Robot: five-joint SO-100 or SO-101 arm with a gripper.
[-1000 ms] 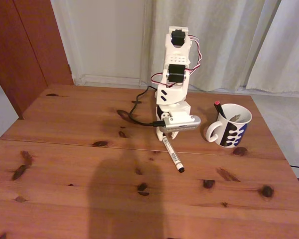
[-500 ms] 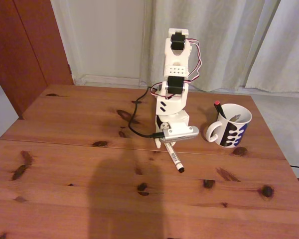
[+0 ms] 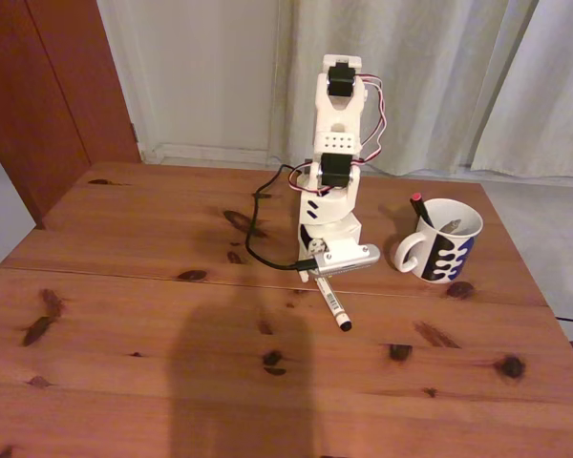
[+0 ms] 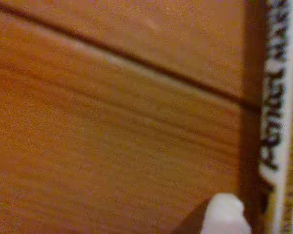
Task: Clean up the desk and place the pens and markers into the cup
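Observation:
On the reddish-brown desk lies a white marker with its black cap pointing toward the front. My gripper is lowered over the marker's far end, mostly hidden under the wrist camera. In the wrist view one white fingertip stands just left of the marker, apart from it, with the desk and its seam behind. The cup, white with dark blue blotches, stands to the right in the fixed view. A pen with a red tip sticks out of the cup.
A black cable loops on the desk left of the arm's base. A broad shadow covers the front middle. The desk's right edge drops to the floor just past the cup. Curtains hang behind the arm.
The arm has sunk lower over the marker and its wrist has tilted. The marker's cap end has shifted very slightly left.

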